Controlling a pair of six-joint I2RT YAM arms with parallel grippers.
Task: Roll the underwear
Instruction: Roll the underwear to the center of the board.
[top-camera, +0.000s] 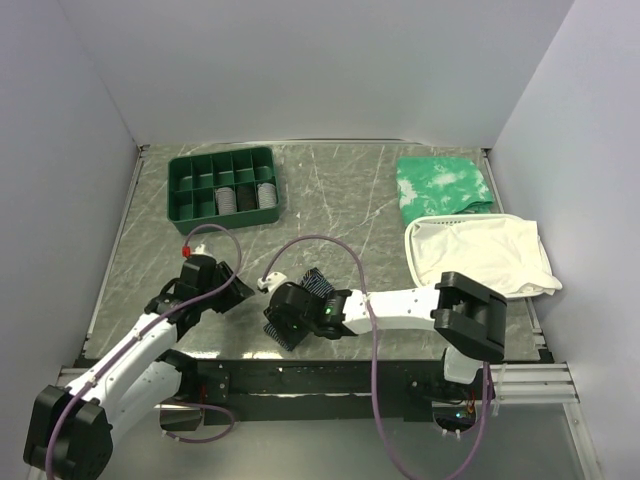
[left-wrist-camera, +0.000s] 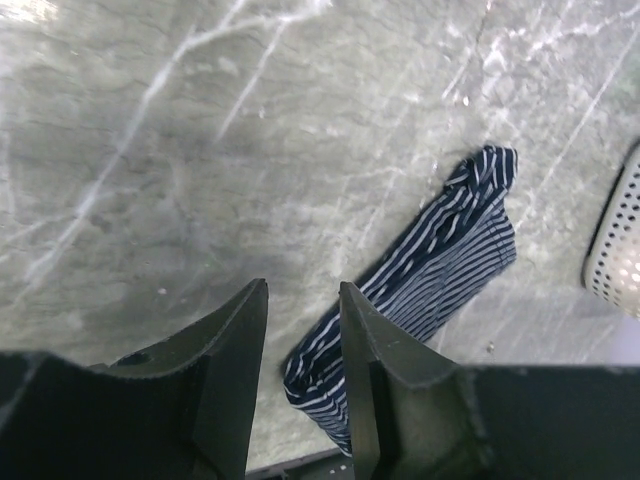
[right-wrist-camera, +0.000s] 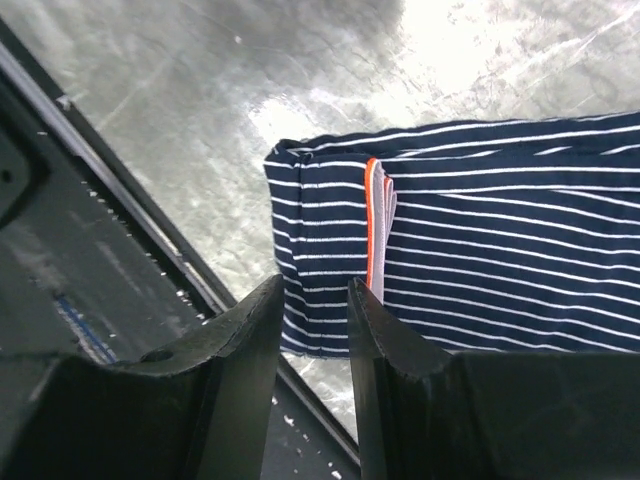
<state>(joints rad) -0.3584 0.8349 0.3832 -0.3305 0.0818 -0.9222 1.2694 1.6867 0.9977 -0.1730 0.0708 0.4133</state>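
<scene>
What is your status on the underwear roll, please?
Left gripper part open, empty, beside the underwear. Right gripper part open over its edge, no grip seen. Underwear laid out, unrolled. Nothing obstructing.

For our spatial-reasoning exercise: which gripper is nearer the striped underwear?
Right. The right gripper sits directly over the edge of the underwear, fabric showing between its jaws; the left gripper stands off to its left, mostly over bare table.
</scene>
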